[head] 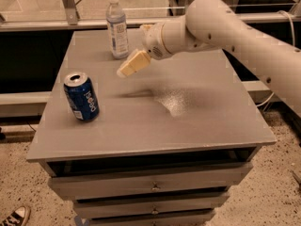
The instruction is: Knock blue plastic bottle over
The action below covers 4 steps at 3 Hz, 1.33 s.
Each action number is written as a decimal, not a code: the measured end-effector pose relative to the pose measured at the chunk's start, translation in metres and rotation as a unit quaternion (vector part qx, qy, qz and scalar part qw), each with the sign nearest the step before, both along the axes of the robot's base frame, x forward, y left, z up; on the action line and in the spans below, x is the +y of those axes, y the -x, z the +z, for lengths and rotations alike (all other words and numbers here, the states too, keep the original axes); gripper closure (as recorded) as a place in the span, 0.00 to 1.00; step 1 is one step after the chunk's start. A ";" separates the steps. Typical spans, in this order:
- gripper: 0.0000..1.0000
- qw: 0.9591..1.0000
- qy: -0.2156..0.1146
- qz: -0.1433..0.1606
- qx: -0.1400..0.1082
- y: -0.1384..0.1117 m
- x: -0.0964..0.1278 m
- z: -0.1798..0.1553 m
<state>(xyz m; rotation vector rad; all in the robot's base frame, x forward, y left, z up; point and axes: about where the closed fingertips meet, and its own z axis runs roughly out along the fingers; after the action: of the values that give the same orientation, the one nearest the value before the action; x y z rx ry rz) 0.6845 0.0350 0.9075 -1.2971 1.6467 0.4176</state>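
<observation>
The blue plastic bottle (116, 27) stands upright at the far left of the grey cabinet top (197, 121). It is clear with a white cap and a white-and-blue label. My gripper (125, 70) hangs above the top, just right of and in front of the bottle, pointing down-left. It does not touch the bottle. My white arm (235, 32) reaches in from the right.
A dark blue soda can (82, 97) stands upright at the front left of the top. The cabinet has drawers (150, 186) below. A metal rail (37, 22) runs behind the cabinet. A shoe (13, 217) shows at the lower left on the floor.
</observation>
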 end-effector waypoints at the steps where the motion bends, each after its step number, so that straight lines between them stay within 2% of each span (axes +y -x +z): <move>1: 0.00 0.999 -0.036 -0.007 -0.019 -0.035 0.032 -0.002; 2: 0.00 0.998 -0.051 -0.017 -0.030 -0.058 0.047 -0.001; 3: 0.00 0.996 -0.076 -0.035 -0.025 -0.087 0.055 0.000; 4: 0.17 0.992 -0.109 -0.061 -0.013 -0.113 0.053 0.002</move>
<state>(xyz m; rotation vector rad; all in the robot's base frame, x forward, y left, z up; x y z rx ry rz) 0.7971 0.0884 0.9091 -1.0306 1.6007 0.4898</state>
